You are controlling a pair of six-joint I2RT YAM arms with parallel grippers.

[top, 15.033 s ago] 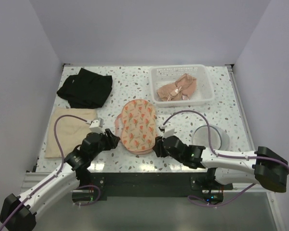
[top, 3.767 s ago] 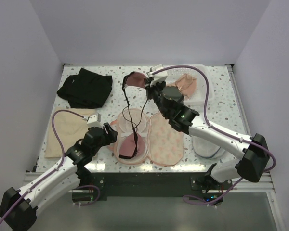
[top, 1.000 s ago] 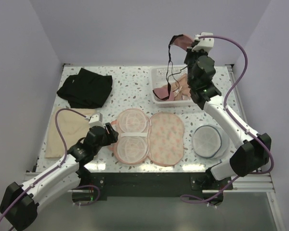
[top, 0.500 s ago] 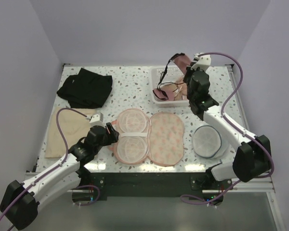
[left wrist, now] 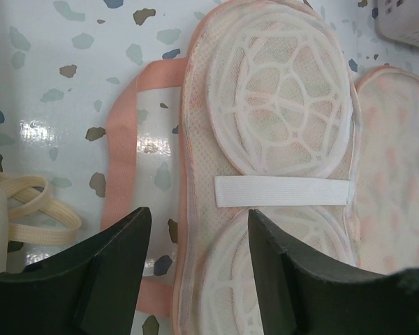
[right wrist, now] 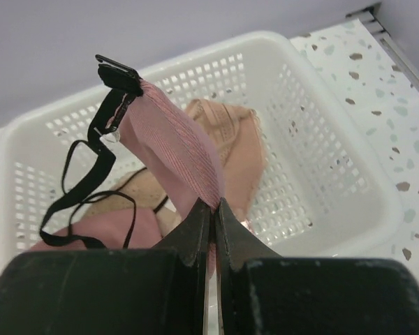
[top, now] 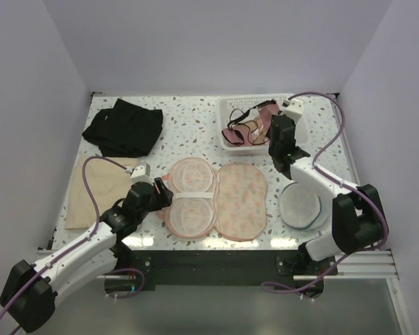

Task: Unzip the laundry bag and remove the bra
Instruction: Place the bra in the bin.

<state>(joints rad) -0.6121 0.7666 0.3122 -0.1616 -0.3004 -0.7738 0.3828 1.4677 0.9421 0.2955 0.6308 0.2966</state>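
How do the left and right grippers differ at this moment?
The left gripper has its fingers open and holds nothing; the right gripper has its fingers shut on the pink bra. The left gripper hangs over the opened laundry bag near the front; the right gripper is at the white basket at the back. Both are black, two-fingered.

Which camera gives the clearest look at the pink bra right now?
The right wrist view: the bra is close up, pinched in the right hand above the white basket. The top view shows it small, draped into the basket. The left wrist view misses it.
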